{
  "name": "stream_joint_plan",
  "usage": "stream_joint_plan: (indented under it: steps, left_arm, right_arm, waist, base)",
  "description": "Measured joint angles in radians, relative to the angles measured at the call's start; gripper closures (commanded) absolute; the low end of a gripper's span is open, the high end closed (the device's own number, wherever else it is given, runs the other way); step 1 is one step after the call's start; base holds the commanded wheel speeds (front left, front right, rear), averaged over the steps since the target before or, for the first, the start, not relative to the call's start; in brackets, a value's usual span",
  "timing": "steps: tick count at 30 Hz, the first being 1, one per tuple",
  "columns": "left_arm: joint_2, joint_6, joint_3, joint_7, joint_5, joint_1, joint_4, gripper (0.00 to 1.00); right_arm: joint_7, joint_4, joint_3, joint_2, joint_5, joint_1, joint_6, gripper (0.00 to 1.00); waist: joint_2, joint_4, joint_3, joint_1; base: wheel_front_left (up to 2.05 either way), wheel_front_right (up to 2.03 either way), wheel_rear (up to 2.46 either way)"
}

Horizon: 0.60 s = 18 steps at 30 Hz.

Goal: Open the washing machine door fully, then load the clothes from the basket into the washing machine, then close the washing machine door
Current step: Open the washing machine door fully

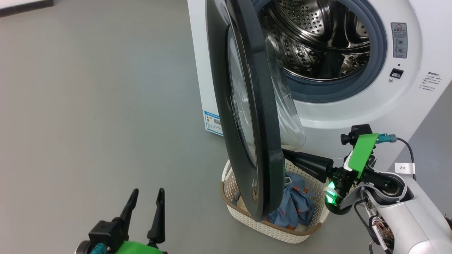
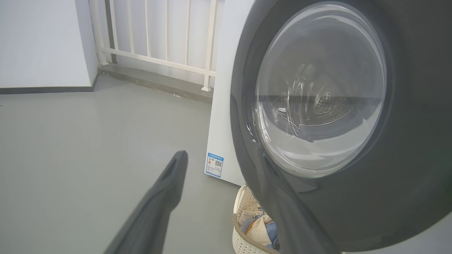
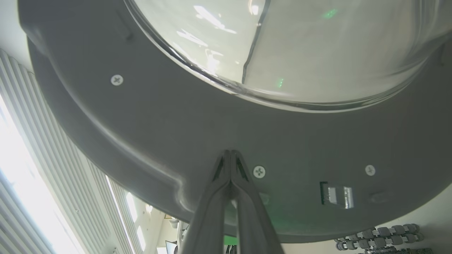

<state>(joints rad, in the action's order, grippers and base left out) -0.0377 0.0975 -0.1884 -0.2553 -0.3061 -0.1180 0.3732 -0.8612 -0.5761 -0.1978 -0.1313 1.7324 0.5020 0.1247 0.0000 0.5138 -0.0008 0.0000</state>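
Note:
The washing machine [image 1: 353, 116] stands at the upper right with its steel drum [image 1: 317, 38] exposed. The washing machine door [image 1: 247, 106] is swung partway out and seen nearly edge-on, its black rim hanging over the basket [image 1: 282, 231]. The clothes [image 1: 293, 208], blue with orange prints, lie in the basket. My right gripper [image 1: 287, 155] is shut, and its tips [image 3: 230, 152] rest against the door's inner grey face [image 3: 141, 141] just below the glass bowl [image 3: 282, 42]. My left gripper [image 1: 146, 192] is open over the floor, left of the door, holding nothing; its wrist view faces the door's outer glass [image 2: 317, 91].
Grey floor [image 1: 88, 106] stretches to the left of the machine. A white railing [image 2: 159, 42] and a wall stand beyond it. A blue label [image 1: 213, 122] marks the machine's lower left corner. The basket [image 2: 243, 240] sits directly beneath the door's swing.

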Motion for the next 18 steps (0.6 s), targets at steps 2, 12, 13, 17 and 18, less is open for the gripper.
stream_joint_plan:
  steps: [2, 12, 13, 17, 18]
  left_arm:
    - [0.000, 0.000, 0.000, 0.000, 0.001, 0.000, 0.000, 0.00]
    - [0.000, 0.000, 0.008, 0.000, 0.001, 0.000, 0.000, 0.00]
    - [0.000, 0.000, 0.008, 0.000, 0.001, 0.000, 0.000, 0.00]
    - [0.000, 0.000, 0.012, 0.000, 0.003, 0.000, 0.000, 0.00]
    - [0.000, 0.000, 0.013, 0.000, 0.003, 0.000, 0.000, 0.00]
  right_arm:
    - [0.000, 0.006, 0.006, 0.000, -0.002, -0.001, 0.000, 1.00]
    - [0.015, 0.048, 0.037, -0.001, -0.039, -0.004, 0.000, 0.00]
    - [0.018, 0.054, 0.041, -0.002, -0.041, -0.004, 0.000, 0.00]
    - [0.029, 0.089, 0.064, -0.005, -0.043, -0.006, 0.000, 0.00]
    - [0.034, 0.101, 0.071, -0.006, -0.043, -0.008, 0.000, 0.00]
  waist:
    - [0.0000, -0.001, 0.000, 0.0000]
    - [0.0000, -0.038, 0.008, 0.0000]
    - [0.0000, -0.044, 0.009, 0.0000]
    - [0.0000, -0.072, 0.009, 0.0000]
    - [0.0000, -0.080, 0.009, 0.0000]
  base:
    - [0.00, 0.00, 0.00]
    - [0.00, 0.00, 0.00]
    - [0.00, 0.00, 0.00]
    - [0.00, 0.00, 0.00]
    - [0.00, 0.00, 0.00]
